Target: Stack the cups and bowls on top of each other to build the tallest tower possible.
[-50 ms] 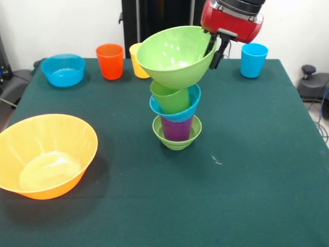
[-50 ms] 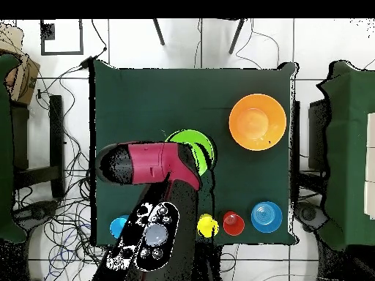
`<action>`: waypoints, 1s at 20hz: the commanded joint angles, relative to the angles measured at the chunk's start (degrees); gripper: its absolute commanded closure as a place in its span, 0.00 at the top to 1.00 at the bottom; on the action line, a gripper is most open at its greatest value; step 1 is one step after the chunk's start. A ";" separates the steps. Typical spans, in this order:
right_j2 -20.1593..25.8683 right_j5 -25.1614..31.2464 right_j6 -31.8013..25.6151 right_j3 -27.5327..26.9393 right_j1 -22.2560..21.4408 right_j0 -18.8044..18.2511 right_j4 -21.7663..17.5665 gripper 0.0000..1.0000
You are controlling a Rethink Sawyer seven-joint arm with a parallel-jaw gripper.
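Observation:
The tower stands mid-table: a small green bowl, a purple cup, a small blue bowl and a green cup. A medium green bowl rests tilted on the green cup. My gripper is shut on that bowl's right rim. From above the medium green bowl shows beside the red arm head, which hides the rest of the tower.
A very large orange bowl sits at the front left. Along the far edge stand a medium blue bowl, an orange cup, a yellow cup and a light blue cup.

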 commanded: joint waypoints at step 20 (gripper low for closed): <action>4.65 -1.00 6.10 0.84 3.43 -3.05 1.49 0.00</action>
